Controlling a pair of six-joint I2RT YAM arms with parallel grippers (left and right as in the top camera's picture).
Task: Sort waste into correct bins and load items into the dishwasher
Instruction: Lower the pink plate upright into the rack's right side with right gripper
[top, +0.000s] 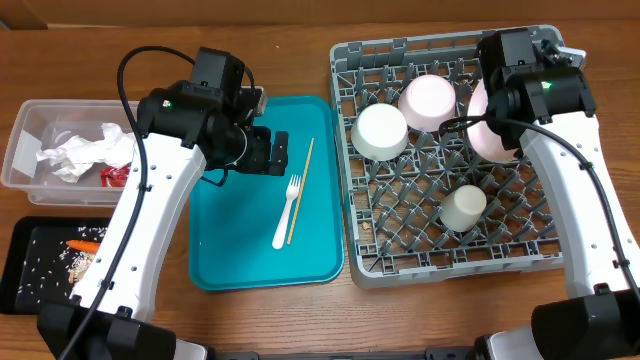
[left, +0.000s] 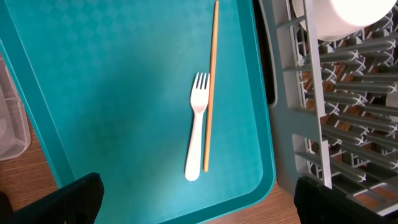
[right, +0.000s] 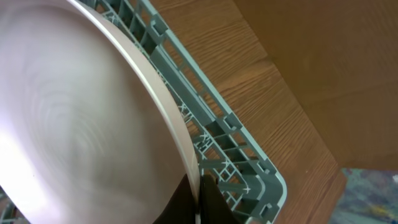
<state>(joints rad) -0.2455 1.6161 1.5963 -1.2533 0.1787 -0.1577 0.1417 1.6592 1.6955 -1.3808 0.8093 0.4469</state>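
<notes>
Pincer on the right (right: 199, 202) is clenched on the rim of the pale pink round plate (right: 81, 124) in the square grey plastic dish rack (top: 440, 46), left pincer (top: 272, 152) spread wide over the white plastic fork (top: 287, 212) on the teal tray (top: 230, 250)

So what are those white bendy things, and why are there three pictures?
They are two robot arms at a table. One picture looks down from above; the other two come from cameras on each wrist. The left pincer is open above a teal tray holding a fork and a chopstick. The right pincer is pinching the rim of a pink plate in the grey rack, beside bowls and a cup. Rubbish sits in the clear tub and black tray.
</notes>
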